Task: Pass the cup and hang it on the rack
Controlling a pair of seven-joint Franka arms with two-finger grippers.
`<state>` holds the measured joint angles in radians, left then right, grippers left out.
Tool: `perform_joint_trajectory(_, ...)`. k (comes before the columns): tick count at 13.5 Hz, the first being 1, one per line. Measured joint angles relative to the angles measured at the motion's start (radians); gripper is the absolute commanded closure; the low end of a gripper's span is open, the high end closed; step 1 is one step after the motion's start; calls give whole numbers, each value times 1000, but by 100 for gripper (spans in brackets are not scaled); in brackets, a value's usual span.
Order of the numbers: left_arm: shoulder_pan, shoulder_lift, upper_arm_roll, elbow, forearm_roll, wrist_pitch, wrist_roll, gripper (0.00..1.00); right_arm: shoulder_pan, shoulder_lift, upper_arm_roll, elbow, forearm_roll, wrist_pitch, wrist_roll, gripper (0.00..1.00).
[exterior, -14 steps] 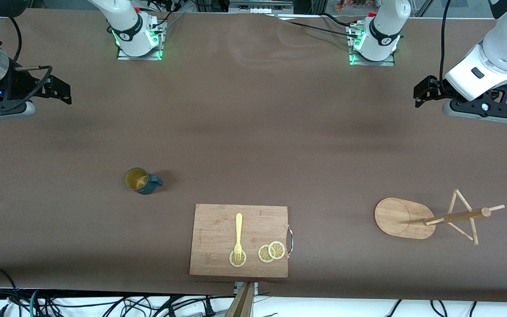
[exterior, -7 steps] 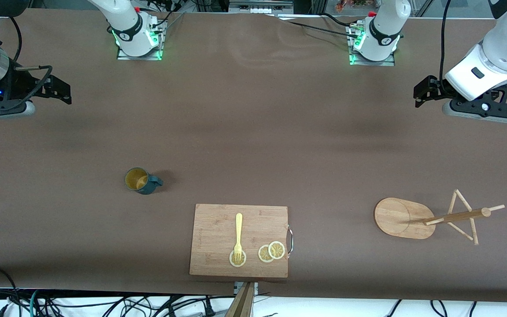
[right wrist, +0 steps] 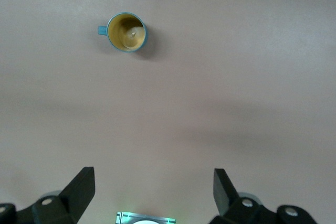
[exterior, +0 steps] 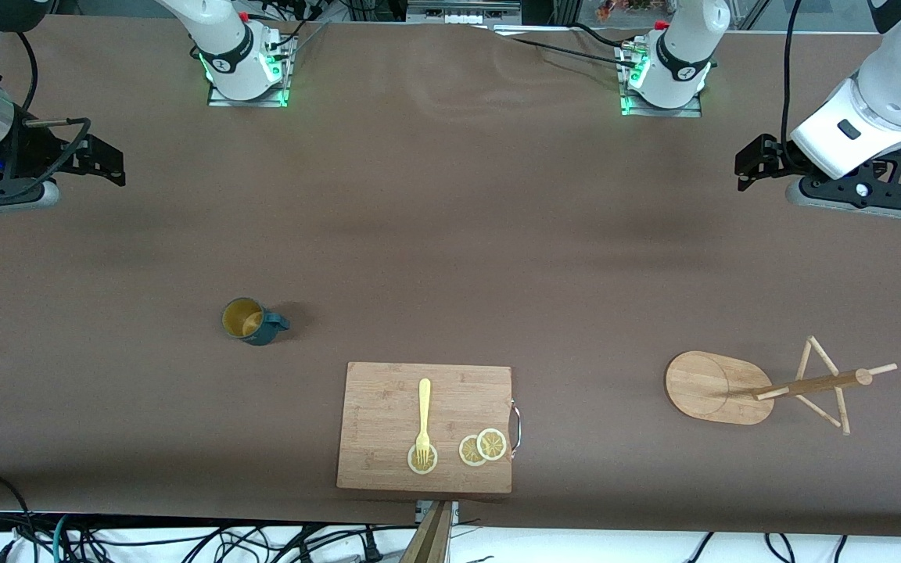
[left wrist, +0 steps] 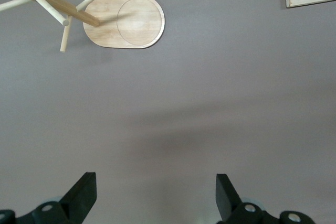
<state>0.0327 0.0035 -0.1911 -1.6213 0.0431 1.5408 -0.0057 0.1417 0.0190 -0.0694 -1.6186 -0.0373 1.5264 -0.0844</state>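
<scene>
The dark teal cup (exterior: 251,321) stands upright on the brown table toward the right arm's end, its handle pointing at the cutting board's side; its tan inside shows in the right wrist view (right wrist: 127,32). The wooden rack (exterior: 705,385) stands toward the left arm's end, with its pole and pegs free (left wrist: 126,22). My right gripper (exterior: 102,160) hovers open and empty over the table's right-arm end, well away from the cup (right wrist: 155,192). My left gripper (exterior: 755,164) hovers open and empty over the left-arm end, apart from the rack (left wrist: 156,195).
A wooden cutting board (exterior: 425,426) lies near the front edge between cup and rack, carrying a yellow fork (exterior: 423,418) and lemon slices (exterior: 482,447). Both arm bases (exterior: 247,74) stand along the farthest edge from the front camera. Cables hang below the front edge.
The right hand has edged very slightly toward its end of the table. Cup, rack and left arm have not moved.
</scene>
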Motion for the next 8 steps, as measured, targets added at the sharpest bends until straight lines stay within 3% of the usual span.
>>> perform_joint_trajectory(8,0,0,0,0,0,0,0,0,-1,0,0,-3,0,21,0,0)
